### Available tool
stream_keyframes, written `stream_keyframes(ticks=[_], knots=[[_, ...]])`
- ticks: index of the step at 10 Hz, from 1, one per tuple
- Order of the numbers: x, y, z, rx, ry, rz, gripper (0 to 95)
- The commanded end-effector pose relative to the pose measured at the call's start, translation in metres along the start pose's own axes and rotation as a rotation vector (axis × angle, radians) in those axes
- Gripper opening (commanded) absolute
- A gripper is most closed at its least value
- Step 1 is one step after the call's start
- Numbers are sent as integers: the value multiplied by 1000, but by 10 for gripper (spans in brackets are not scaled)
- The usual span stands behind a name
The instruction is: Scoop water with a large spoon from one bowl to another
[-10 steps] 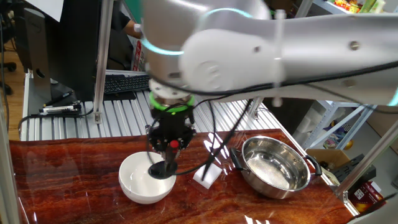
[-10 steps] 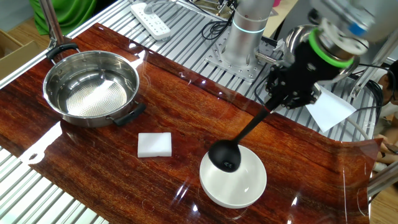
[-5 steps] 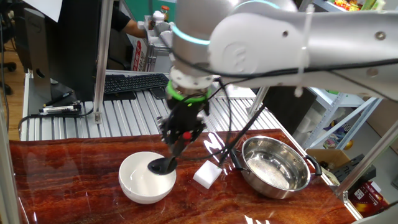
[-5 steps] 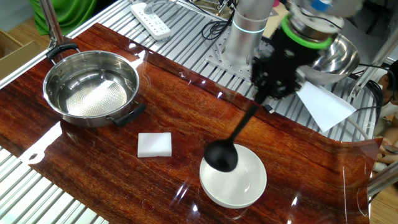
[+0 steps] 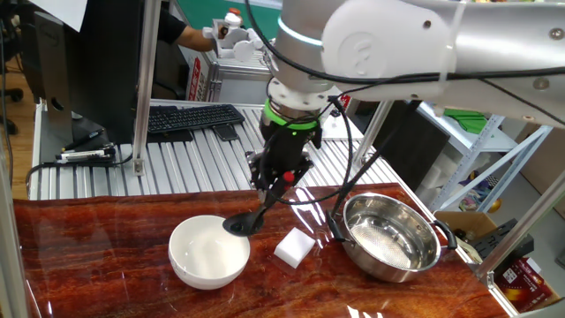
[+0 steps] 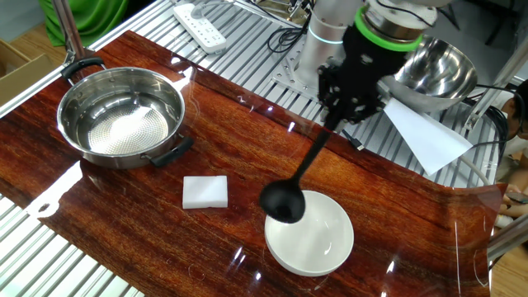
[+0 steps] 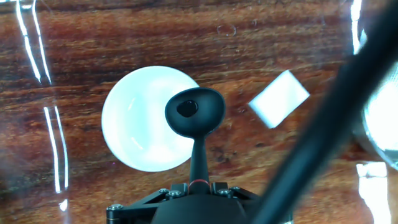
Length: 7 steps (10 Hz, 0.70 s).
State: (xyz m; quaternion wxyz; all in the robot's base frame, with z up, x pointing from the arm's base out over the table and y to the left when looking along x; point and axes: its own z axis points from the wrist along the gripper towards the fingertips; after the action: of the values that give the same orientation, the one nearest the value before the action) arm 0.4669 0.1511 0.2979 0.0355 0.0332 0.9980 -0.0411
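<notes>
A robot gripper point(image 6: 345, 115) is clamped on the thin handle of a black ladle point(image 6: 285, 200), holding it tilted above a reddish wooden table point(image 6: 239, 124). The ladle's round cup hangs over the rim of a white bowl point(image 6: 313, 238), on the side facing a white rectangular block point(image 6: 205, 191). A wide stainless-steel bowl point(image 6: 120, 115) with black side handles sits well apart, beyond the block; water cannot be made out in either bowl.
</notes>
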Motion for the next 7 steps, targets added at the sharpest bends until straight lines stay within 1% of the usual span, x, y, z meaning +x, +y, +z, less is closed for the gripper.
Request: stream_keyframes(ticks=[1, 2, 4, 5, 6, 7], knots=[[-13, -15, 2, -9, 2, -23, 0], [-18, -19, 2, -10, 2, -28, 0], [-35, -30, 3, -18, 3, -35, 0], [-37, -31, 4, -21, 2, -34, 0], [-47, -44, 10, -39, -6, -48, 0], [-54, -51, 13, -38, -6, -58, 0]])
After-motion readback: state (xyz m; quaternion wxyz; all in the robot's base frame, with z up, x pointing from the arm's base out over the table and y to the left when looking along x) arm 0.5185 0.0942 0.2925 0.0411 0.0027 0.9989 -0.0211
